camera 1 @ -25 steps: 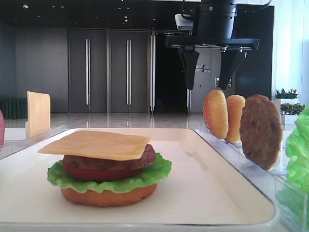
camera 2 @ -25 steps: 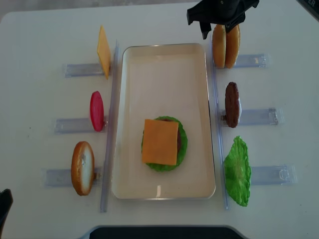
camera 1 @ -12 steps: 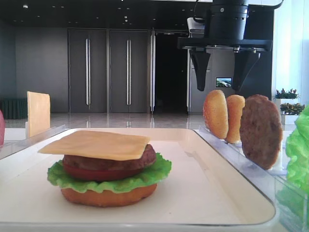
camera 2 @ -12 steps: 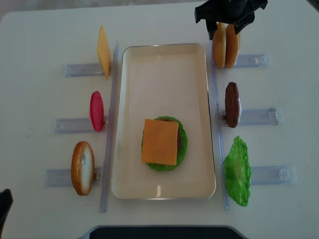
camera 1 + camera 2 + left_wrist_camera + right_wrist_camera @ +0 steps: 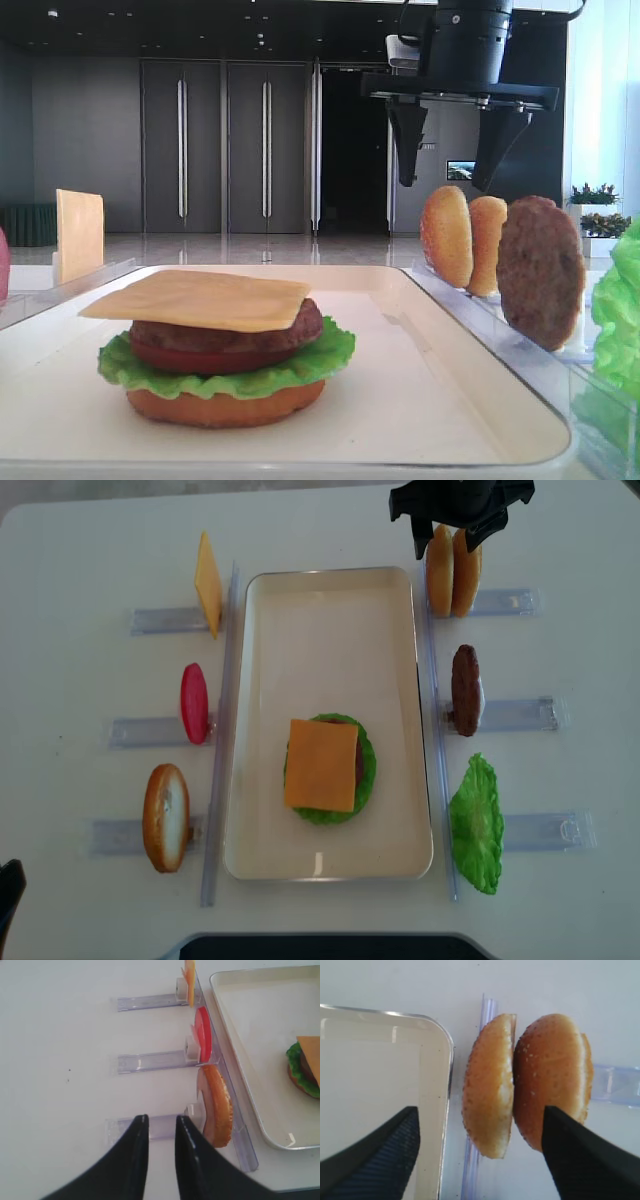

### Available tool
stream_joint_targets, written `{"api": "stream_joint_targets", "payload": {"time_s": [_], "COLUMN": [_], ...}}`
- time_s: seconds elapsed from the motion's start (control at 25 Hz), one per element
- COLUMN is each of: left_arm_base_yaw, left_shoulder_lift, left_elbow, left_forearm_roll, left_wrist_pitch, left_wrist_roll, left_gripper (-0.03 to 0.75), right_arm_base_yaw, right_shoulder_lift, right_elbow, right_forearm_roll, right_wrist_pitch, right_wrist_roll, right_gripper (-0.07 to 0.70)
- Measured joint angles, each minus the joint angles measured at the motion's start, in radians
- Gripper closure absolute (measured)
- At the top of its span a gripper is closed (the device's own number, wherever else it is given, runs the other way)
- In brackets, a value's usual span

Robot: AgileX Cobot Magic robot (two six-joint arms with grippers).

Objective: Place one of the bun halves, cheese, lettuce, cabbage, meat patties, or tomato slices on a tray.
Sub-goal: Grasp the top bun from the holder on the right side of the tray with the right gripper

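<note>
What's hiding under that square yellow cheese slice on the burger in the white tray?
Under the square yellow cheese slice sit a brown meat patty, a red tomato slice, ruffled green lettuce and an orange-brown bottom bun. Their centres are covered.

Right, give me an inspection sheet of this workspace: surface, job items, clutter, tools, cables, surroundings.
Surface: white table, clear plastic holders on both sides of the tray.
Job items: stacked burger on the tray with a cheese slice on top, lettuce under it; two bun halves upright at the far right; patty and lettuce leaf on the right; cheese, tomato slice and bun on the left.
Clutter: nothing seen.
Tools: right tool open above the two bun halves, not touching; left tool partly open, empty.
Cables: one above the right tool.
Surroundings: dark hall, grey doors.
</note>
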State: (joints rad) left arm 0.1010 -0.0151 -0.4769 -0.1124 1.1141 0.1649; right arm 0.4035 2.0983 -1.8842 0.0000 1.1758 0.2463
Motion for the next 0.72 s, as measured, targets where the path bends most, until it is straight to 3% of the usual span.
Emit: {"api": "stream_joint_targets", "payload": {"time_s": [0.72], "left_arm_base_yaw": [0.0], "left_shoulder_lift": [0.0], "left_elbow": [0.0], "left_forearm_roll": [0.0], "left_wrist_pitch": [0.0], "left_wrist_roll": [0.0], "left_gripper": [0.575], "right_arm_base_yaw": [0.0], "right_shoulder_lift": [0.0], "right_elbow": [0.0], "right_forearm_roll": [0.029], "right_wrist_pitch": [-0.001], "right_wrist_roll": [0.0], "right_gripper": [0.115]}}
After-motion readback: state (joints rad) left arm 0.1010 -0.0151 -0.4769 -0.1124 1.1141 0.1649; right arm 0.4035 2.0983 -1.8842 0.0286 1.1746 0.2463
